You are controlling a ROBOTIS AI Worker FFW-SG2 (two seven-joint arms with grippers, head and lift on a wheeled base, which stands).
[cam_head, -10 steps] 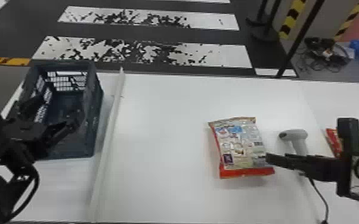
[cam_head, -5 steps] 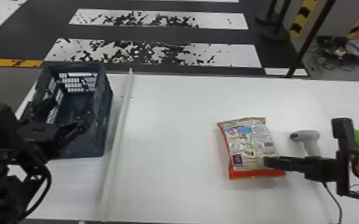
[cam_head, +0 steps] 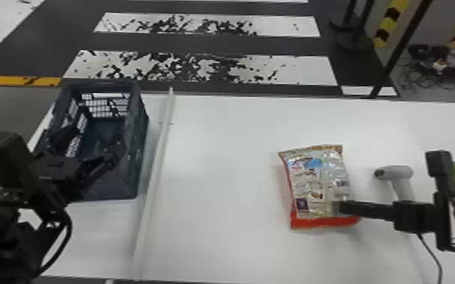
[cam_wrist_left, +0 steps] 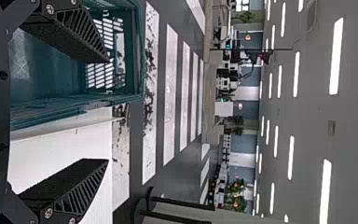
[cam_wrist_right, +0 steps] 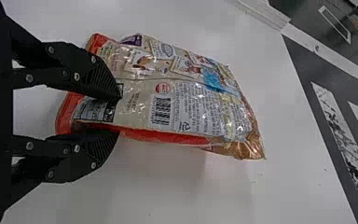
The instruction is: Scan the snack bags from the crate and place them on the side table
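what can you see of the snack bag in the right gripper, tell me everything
The snack bag is glossy, creased plastic-looking film, with a red near end, a brownish far end and a pale panel carrying small pictures, blue patches and a barcode. It looks filled. It is over the white table, left of the handheld scanner, pinched near its red end by the right gripper.

Black arms [cam_head: 15, 241], looped cable [cam_head: 68, 226], silver screws [cam_wrist_right: 76, 76]

Shiny snack bag [cam_head: 315, 181], pinched near red end
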